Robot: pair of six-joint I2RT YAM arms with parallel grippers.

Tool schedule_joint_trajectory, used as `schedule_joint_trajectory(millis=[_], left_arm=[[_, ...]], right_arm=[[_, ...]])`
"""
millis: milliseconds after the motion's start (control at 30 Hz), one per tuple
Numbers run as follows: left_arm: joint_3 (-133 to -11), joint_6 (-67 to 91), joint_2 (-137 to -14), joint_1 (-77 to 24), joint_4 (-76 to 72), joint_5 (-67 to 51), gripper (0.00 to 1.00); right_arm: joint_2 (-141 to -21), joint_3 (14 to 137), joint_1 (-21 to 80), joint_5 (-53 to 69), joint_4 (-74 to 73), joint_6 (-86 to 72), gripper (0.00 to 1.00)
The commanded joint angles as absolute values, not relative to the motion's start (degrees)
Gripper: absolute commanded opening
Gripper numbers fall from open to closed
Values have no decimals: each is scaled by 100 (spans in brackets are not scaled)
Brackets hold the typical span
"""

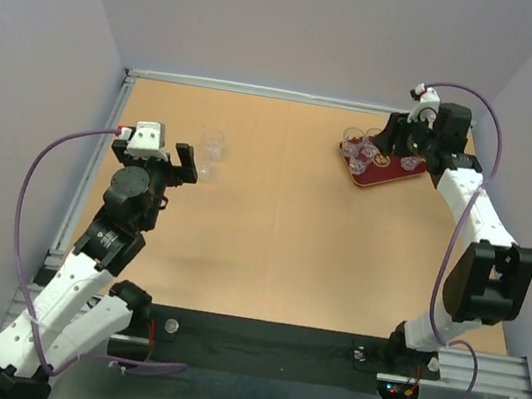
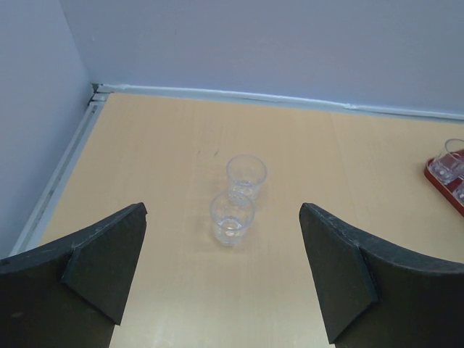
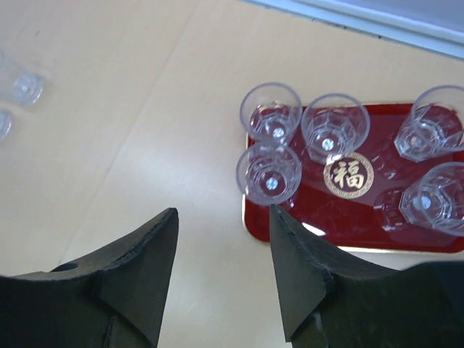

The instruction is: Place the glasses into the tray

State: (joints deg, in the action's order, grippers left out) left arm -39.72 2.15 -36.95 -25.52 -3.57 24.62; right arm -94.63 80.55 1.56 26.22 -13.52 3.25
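While the left gripper is hanging with its jaws spread wide and nothing between them, the nearer glass is standing upright on the table just ahead of it. The farther glass is standing close behind, possibly touching; their clear walls are overlapping in the left wrist view. Across the table, at the far right, the tray is carrying five glasses, and the right gripper is hovering over its edge, parted and holding nothing. I am judging the sixth pick to be in hand: the next move is calling for a forward reach, closing on the nearer glass without toppling its neighbour.
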Motion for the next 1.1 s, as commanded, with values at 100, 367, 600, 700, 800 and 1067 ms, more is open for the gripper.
schedule_joint_trajectory(millis=[100,367,600,700,800,1067], left_arm=[[-4201,720,-4165,-1882,-677,1012,99],[-4368,1616,-5185,-1126,-852,-771,99],[-4298,2521,-5958,-660,-1230,-1582,97],[-4350,2786,-6345,-519,-1231,-1591,91],[-4447,2935,-6836,-457,-1126,-1389,86],[-4500,3234,-7488,-396,-1178,-696,78]], right_arm=[[-8149,6901,132,2971,-1327,1036,59],[-7146,5881,71,2953,-1318,1178,63],[-7049,5599,-95,3489,-1283,1151,64],[-7049,5564,-123,3647,-1274,1125,64],[-7058,5546,-132,3726,-1274,1099,64],[-6952,5528,-132,3691,-1257,1099,64]])
